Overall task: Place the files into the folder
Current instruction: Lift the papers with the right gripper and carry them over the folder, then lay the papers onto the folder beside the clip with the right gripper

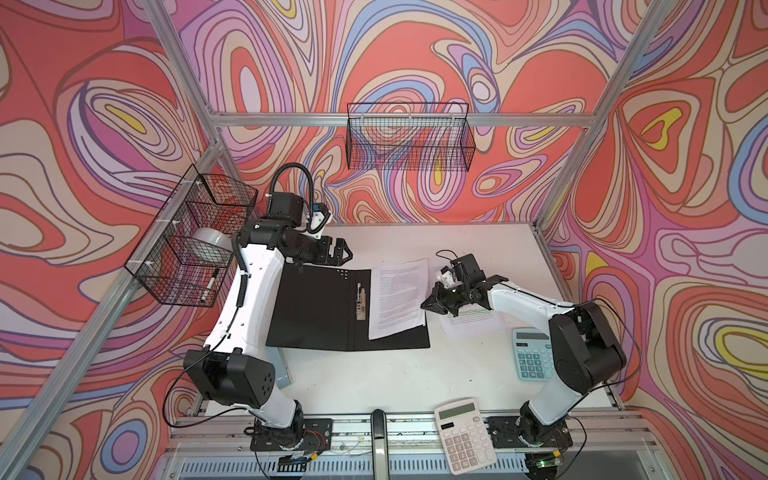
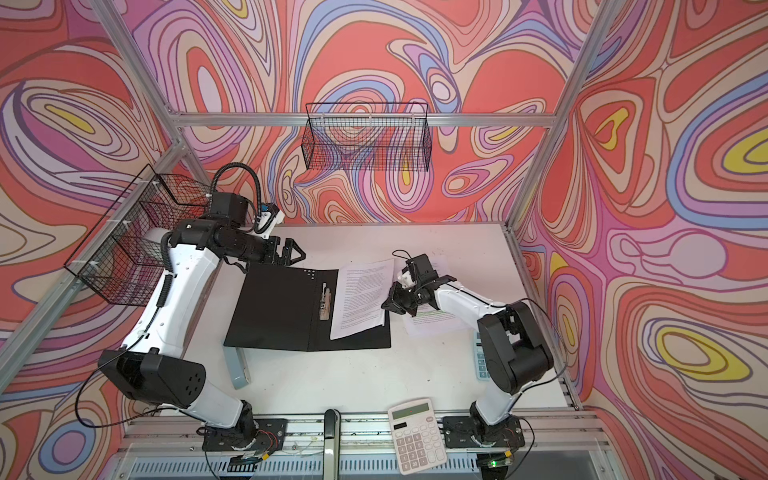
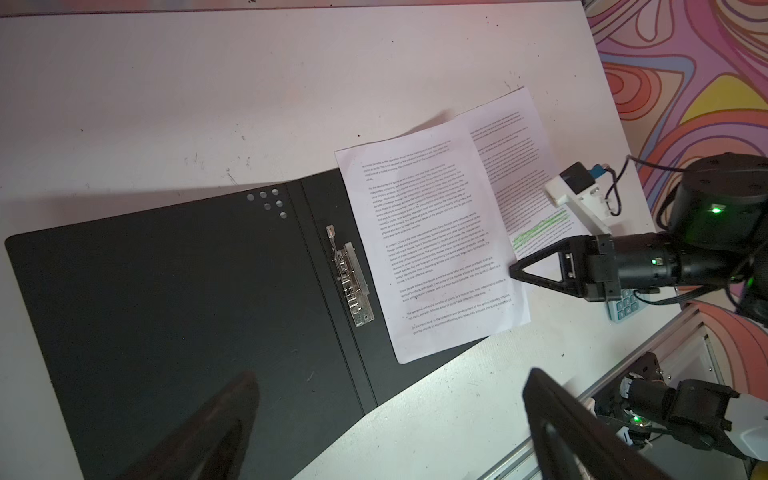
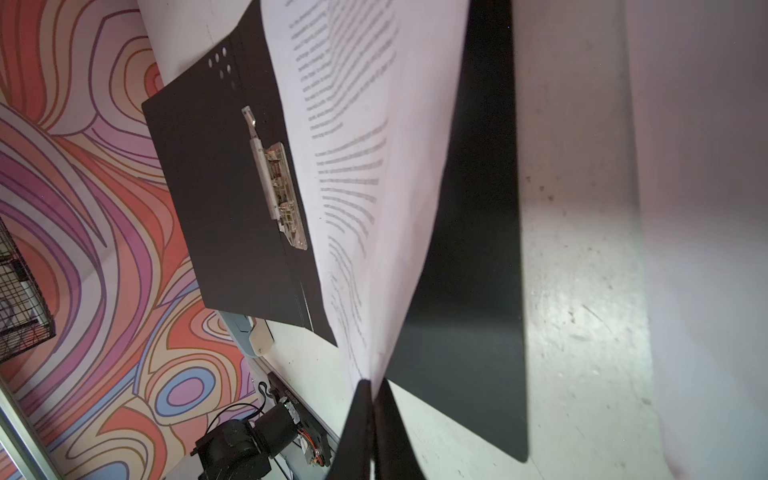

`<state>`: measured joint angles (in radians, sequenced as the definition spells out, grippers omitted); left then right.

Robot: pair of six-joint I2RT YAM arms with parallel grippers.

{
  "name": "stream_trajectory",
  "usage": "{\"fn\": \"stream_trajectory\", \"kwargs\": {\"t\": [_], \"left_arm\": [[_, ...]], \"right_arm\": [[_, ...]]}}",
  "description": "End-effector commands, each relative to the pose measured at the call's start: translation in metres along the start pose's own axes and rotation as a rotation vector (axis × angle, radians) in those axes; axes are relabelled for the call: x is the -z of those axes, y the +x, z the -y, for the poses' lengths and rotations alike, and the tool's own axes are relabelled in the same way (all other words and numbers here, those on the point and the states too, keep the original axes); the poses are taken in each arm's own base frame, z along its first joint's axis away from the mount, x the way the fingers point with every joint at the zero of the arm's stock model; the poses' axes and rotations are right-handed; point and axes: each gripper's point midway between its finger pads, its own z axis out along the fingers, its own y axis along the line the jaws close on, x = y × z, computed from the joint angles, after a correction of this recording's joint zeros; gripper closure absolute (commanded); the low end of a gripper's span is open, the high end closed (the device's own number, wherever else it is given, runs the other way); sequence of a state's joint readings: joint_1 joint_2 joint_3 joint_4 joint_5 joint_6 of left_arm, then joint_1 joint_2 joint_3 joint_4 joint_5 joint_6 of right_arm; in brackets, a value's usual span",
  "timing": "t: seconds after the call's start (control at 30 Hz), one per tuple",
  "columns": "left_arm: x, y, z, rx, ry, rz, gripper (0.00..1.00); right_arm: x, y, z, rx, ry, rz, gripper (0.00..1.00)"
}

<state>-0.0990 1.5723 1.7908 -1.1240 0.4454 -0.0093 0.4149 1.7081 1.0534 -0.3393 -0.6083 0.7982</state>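
The folder (image 1: 316, 311) (image 2: 278, 311) lies open in both top views, black inside up, with its metal clip (image 1: 360, 301) by the spine. One white printed sheet of the files (image 1: 399, 297) (image 3: 436, 245) rests slanted over the folder's right half. My right gripper (image 1: 428, 305) (image 4: 374, 384) is shut on that sheet's right edge, which lifts off the folder (image 4: 469, 270). A second sheet with green highlighted lines (image 1: 473, 322) (image 3: 536, 232) lies on the table under the right arm. My left gripper (image 1: 347, 251) (image 3: 390, 376) hangs open and empty above the folder's far edge.
A blue calculator (image 1: 534, 359) sits at the right beside the right arm. A white calculator (image 1: 465, 436) overhangs the front rail. Wire baskets hang on the back wall (image 1: 409, 137) and left wall (image 1: 195, 237). A grey object (image 2: 241, 368) lies beside the left arm.
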Motion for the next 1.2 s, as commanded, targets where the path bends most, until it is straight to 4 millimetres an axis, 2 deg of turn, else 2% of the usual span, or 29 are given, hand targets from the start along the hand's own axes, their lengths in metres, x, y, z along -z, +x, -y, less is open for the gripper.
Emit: {"fn": "stream_trajectory", "kwargs": {"t": [0.0, 0.23, 0.6, 0.73, 0.8, 0.93, 1.17], "left_arm": [[-0.005, 0.003, 0.0, 0.013, 0.016, -0.015, 0.0], [-0.005, 0.004, -0.001, 0.01, 0.011, -0.018, 0.0], [-0.007, 0.004, 0.0, 0.016, 0.019, -0.023, 0.0], [-0.005, 0.005, 0.002, 0.017, 0.029, -0.022, 0.0], [-0.005, 0.006, 0.003, 0.019, 0.031, -0.022, 0.0], [-0.004, 0.007, 0.004, 0.02, 0.038, -0.021, 0.0], [-0.004, 0.007, 0.006, 0.021, 0.045, -0.021, 0.0]], "right_arm": [[-0.018, -0.001, 0.005, -0.011, -0.007, -0.012, 1.0], [-0.042, 0.007, 0.032, -0.043, 0.07, -0.082, 1.0], [-0.049, 0.019, 0.029, -0.013, 0.119, -0.123, 1.0], [-0.041, 0.018, 0.037, 0.0, 0.202, -0.104, 0.85], [-0.036, 0.017, 0.041, 0.006, 0.245, -0.093, 0.74], [-0.029, 0.012, 0.041, 0.029, 0.287, -0.078, 0.6], [-0.012, 0.001, 0.034, 0.084, 0.364, -0.048, 0.55]]}}
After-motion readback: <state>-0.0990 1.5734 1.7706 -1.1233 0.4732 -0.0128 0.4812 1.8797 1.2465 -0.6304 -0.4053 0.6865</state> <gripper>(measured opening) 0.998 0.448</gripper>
